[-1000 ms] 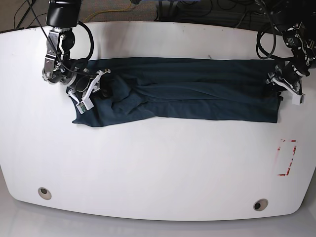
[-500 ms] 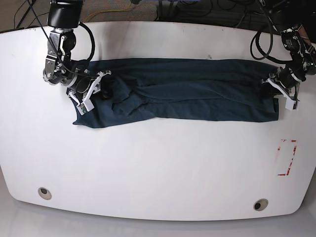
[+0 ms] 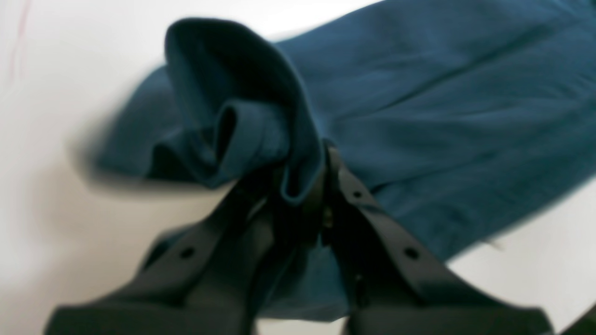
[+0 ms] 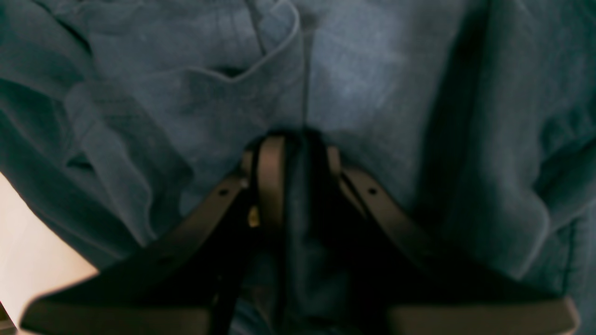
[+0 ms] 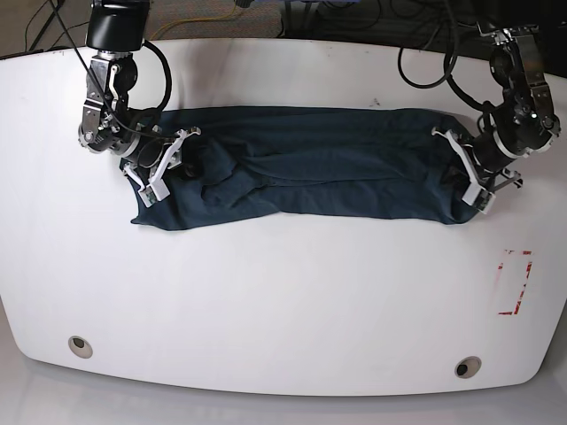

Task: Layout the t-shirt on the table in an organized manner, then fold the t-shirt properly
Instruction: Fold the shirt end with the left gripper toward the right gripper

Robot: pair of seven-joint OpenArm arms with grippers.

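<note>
Right hand (image 5: 158, 170): sat at the shirt's end on the left of the base view, where it had been a second earlier; in its wrist view the two dark fingers (image 4: 272, 167) were nearly together with a ridge of cloth pinched between them.
T-shirt (image 5: 310, 164): lay as a long dark teal band across the far half of the desk (image 5: 283, 292), bunched and wrinkled near the right hand, smoother through the middle.
Left hand (image 5: 469, 168): clamped on the shirt's other end, a rolled lip of hem (image 3: 242, 121) standing up between its fingers; it had travelled inward along the band over the last second.
Change: the end on the right of the base view had drawn in and lifted, so the band was shorter than before. I judge this the start of carrying one end over, or a re-gather to spread it; the shirt was not yet laid flat.
Cloth: soft matte cotton, limp, creasing in long folds and curling at the hem.
Desk surface: glossy white, rounded corners, two round grommet holes (image 5: 80, 345) near the front edge, a red tape rectangle (image 5: 514, 283) at the right.
</note>
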